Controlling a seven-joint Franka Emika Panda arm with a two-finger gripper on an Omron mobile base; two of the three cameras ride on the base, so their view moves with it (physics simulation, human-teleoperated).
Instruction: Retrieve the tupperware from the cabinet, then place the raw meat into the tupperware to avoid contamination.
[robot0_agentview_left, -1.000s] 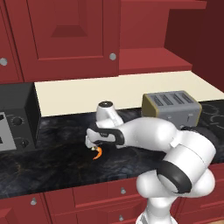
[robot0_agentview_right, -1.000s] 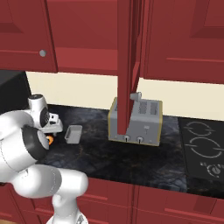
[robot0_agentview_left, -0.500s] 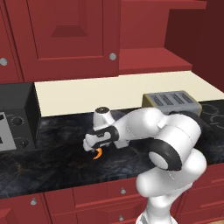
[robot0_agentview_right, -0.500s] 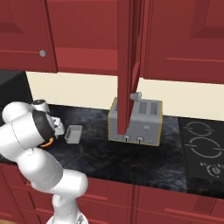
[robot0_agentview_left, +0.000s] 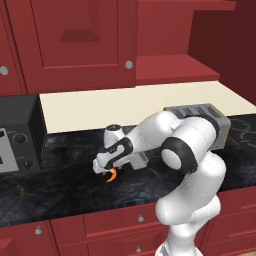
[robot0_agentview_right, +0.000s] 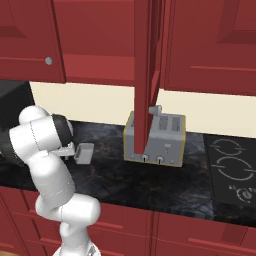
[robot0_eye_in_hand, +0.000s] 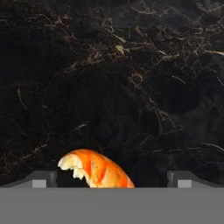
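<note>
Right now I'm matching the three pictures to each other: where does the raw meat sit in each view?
Left base view: the raw meat lies on the black counter under the gripper, left of centre.
Right base view: hidden behind the arm.
Hand view: raw meat at bottom centre between the fingertips.
Shared landmark: the black counter.

Reaches forward and down to the left from the base, white arm (robot0_agentview_left: 185, 150) bent sharply at the elbow with the forearm running low and nearly level. Ends in the gripper (robot0_agentview_left: 104, 170) pointed downward, jaws spread wide with nothing clamped between them. Shows both dark fingertips (robot0_eye_in_hand: 43, 179) far apart at the bottom edge of the hand view.
</note>
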